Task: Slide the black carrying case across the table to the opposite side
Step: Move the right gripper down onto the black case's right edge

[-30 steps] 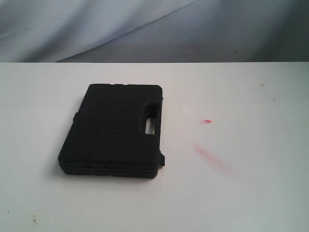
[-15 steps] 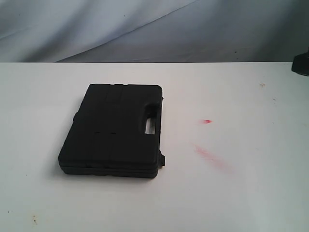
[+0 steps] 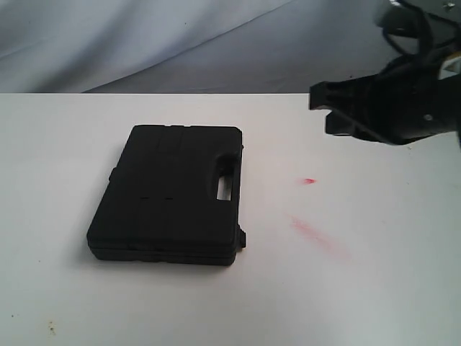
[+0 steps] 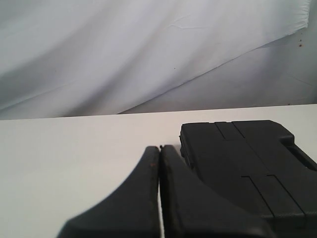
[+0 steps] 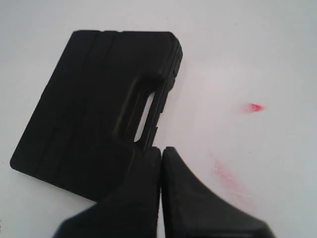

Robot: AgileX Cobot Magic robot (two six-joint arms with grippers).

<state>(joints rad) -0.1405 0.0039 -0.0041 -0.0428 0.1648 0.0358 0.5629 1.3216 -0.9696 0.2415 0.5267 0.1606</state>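
The right gripper (image 3: 328, 108) is hanging in the air over the far right part of the table (image 3: 360, 288), close to the far edge. In the right wrist view its fingers (image 5: 148, 198) are pressing flat together with nothing between them. The left gripper (image 4: 159, 147) is likewise pinching shut on nothing. It is not showing in the exterior view, but it is hanging in the air, clear of the case (image 3: 169, 191).

The case is lying flat on the left half of the table, roughly midway between the near and far edges. Its handle slot (image 3: 225, 184) is facing the right edge, with the red smears (image 3: 310, 229) lying beyond it. Neither gripper is touching the case, and the right one is sitting well apart from it. Judging by this, the slide is not yet starting: making contact and pushing the case across, presumably toward the right edge, are both remaining.
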